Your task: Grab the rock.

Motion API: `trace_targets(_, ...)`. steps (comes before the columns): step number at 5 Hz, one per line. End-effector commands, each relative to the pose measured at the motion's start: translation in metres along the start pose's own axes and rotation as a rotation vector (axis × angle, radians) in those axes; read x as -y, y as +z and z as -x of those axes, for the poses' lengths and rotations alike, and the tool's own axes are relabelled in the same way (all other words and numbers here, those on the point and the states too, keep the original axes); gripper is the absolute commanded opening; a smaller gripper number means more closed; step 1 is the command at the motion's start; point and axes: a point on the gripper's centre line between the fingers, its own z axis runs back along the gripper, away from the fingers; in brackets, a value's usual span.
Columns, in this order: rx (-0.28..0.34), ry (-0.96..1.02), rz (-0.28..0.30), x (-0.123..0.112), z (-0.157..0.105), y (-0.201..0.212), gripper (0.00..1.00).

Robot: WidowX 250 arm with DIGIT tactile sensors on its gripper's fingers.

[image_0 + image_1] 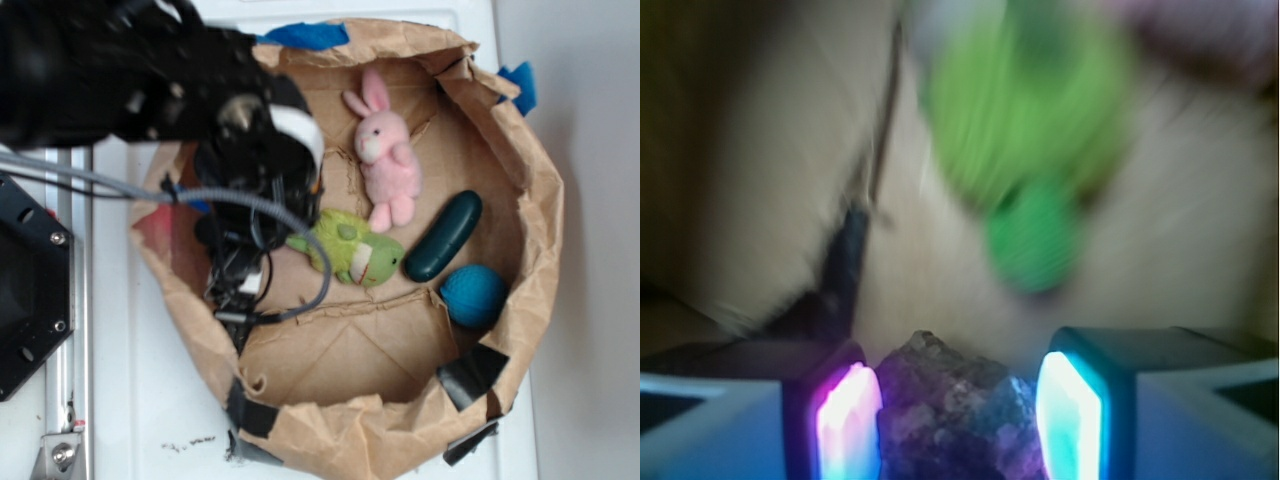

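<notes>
Rock (955, 410) sits squarely between the two lit pads (848, 420) of the pincer (958, 420) in the wrist view, so the step in hand looks like carrying it away: the pads press on it from both sides, the near edges being lost in glow and blur. To do this well, I would keep the grip even so that both pads stay on the broad flanks and not a corner, since an angular lump may twist or pop out under a lopsided grip; and keep it clear of the green plush toy (350, 250) lying just beyond. It is a dark, rough, faceted piece with paler flecks, tinted purple by the pad light. From the exterior view it is hidden under the arm, at the left side of the brown paper basin (530, 230) on the white worktop (140, 400).
</notes>
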Motion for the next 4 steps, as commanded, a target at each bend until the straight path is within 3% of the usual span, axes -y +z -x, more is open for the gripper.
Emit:
trace_targets(1,0.152,0.092,-0.116,0.000,-0.025,0.079,0.00)
trace_targets(4,0.108,0.137,-0.140,-0.015,-0.036,0.078,0.00)
